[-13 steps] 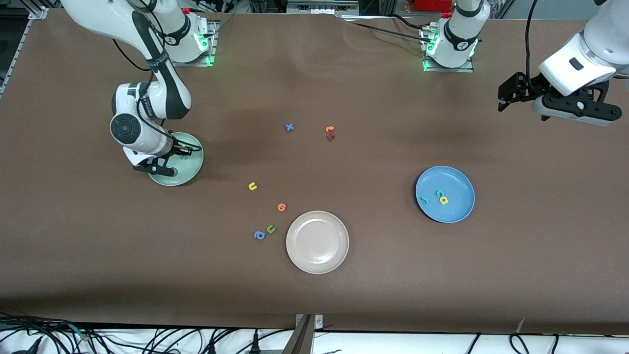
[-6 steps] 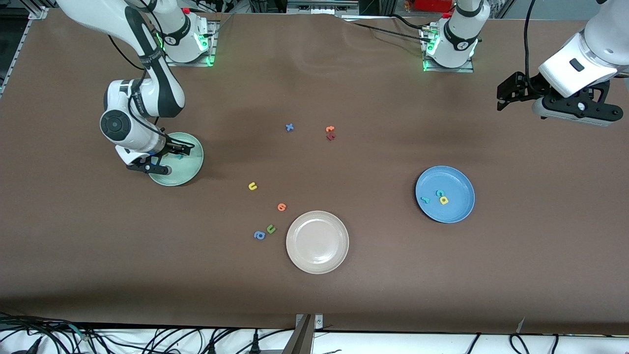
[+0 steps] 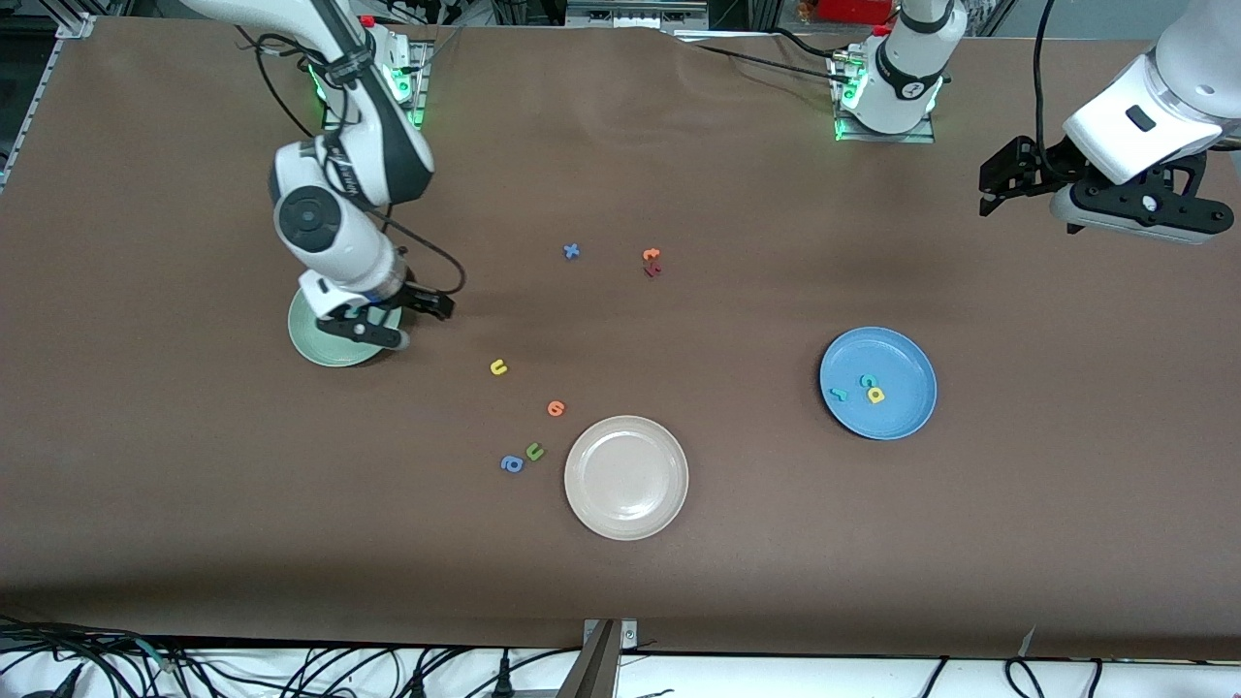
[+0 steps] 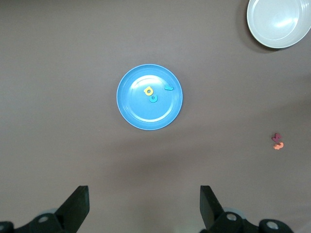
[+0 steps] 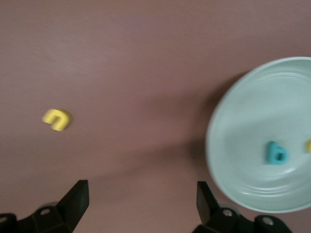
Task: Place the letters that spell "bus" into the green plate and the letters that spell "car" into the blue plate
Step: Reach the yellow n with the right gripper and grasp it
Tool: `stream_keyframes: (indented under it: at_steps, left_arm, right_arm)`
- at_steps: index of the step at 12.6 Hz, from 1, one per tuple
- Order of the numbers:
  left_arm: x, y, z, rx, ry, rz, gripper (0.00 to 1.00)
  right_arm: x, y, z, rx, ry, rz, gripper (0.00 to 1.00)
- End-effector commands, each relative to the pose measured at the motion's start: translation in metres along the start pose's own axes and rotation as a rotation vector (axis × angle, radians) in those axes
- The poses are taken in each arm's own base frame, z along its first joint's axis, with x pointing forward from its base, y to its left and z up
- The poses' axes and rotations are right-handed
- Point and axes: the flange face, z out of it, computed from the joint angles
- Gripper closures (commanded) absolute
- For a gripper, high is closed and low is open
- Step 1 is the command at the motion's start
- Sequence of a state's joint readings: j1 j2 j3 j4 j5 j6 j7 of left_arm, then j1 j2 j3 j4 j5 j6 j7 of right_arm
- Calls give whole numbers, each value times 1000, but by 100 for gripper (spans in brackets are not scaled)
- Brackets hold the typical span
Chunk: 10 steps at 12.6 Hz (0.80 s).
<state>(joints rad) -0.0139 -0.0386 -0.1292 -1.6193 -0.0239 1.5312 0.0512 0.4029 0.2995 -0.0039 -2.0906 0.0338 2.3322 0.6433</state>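
R gripper (image 3: 427, 308) empty, fingers apart, over table beside green plate (image 3: 308, 341), w/ teal "b" (image 5: 277, 153) in it; yellow "u" (image 3: 498, 366) on table. L gripper (image 3: 991, 187) waits, fingers apart, up over L arm's end; blue plate (image 3: 897, 419) holds c/a/r.

Right gripper (image 3: 427, 305) hovers, apparently open, beside green plate (image 3: 310, 341).

High front camera faces the robots; wrist cameras look straight down

The green plate (image 3: 308, 341) was largely hidden beneath the right arm; a yellow letter (image 5: 308, 145) was cut off at the right wrist view's edge.
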Motion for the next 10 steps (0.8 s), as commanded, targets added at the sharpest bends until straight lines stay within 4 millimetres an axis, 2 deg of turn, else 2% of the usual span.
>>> stream_keyframes:
  at_steps: [1, 4, 6, 8, 10]
  left_arm:
    - [3, 1, -6, -26, -4, -13, 0]
    - [2, 4, -5, -14, -17, -6, 0]
    - [1, 6, -6, -13, -16, -3, 0]
    - [2, 6, -5, -14, -17, -3, 0]
    - [2, 6, -6, -15, -16, -2, 0]
  right_arm:
    - [27, -41, 16, 16, 1, 139, 2]
    - [36, -65, 50, 52, 6, 342, 2]
    - [30, -86, 69, 105, -9, 429, 2]
    - [25, -92, 83, 109, -9, 459, 2]
    - [24, -92, 88, 103, -15, 463, 2]
